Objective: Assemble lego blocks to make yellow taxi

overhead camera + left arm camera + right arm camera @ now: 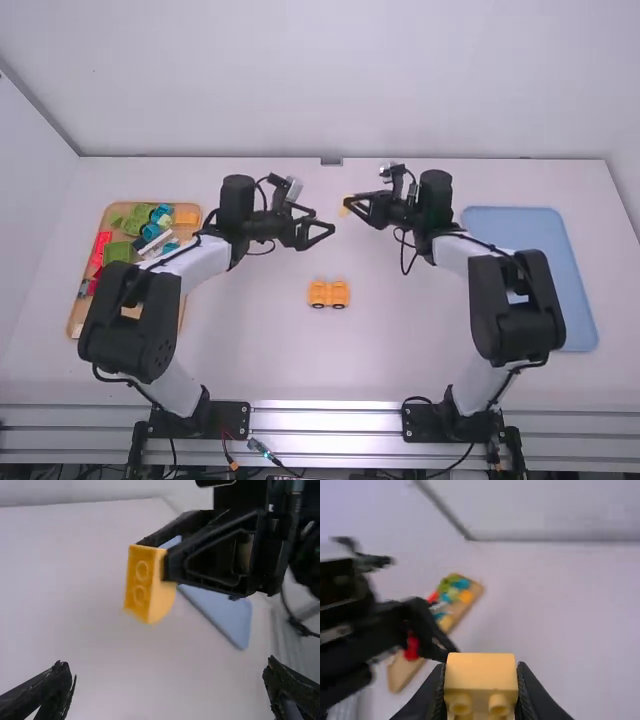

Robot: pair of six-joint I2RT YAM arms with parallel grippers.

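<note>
Yellow block [480,672] clamped at the bottom centre of the right wrist view, wheeled piece [328,294] on the table.

From where I stand: right gripper [352,204], above the high view's centre, jaws closed on that block, studs showing; left gripper [324,232], just left of it and a little lower, jaws wide apart with nothing between; the 2 grippers near each other, not touching. Wheeled piece, yellow, 2 dark wheels visible, sits mid-frame in the high view, below both grippers. Wooden tray [400,675] of mixed bricks, high view's left side, partly behind the left arm; blue tray [520,225], far right, partly behind the right arm.
</note>
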